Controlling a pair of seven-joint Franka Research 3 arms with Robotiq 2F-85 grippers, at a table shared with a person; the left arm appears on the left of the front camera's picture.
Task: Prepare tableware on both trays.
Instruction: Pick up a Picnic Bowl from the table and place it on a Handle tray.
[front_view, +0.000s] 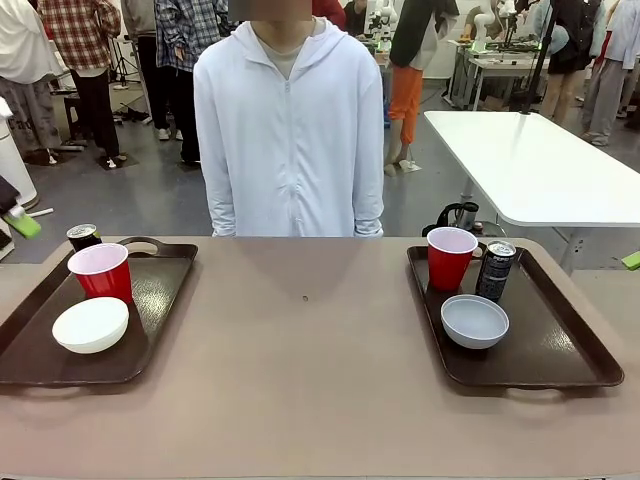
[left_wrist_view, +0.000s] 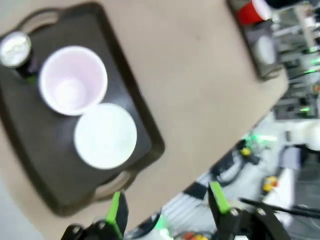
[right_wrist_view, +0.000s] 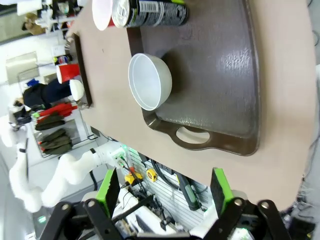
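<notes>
Brown trays both set, claws released

Red cup (front_view: 101, 271), cream-white bowl (front_view: 90, 324) and dark can (front_view: 82, 236) sit on the left tray (front_view: 40, 360); the right tray (front_view: 560, 350) carries its own red cup (front_view: 451, 257), pale grey bowl (front_view: 474, 321) and can (front_view: 496, 269). Each tray holds a matching set, so the layout looks finished. Left claw (left_wrist_view: 167, 212) and right claw (right_wrist_view: 162, 187) hang spread and empty above the near tray edges, likely clear of the work. Tan desk (front_view: 310, 380) lies between the trays; a person (front_view: 288, 130) in a white hooded top stands behind it, in a busy lab
</notes>
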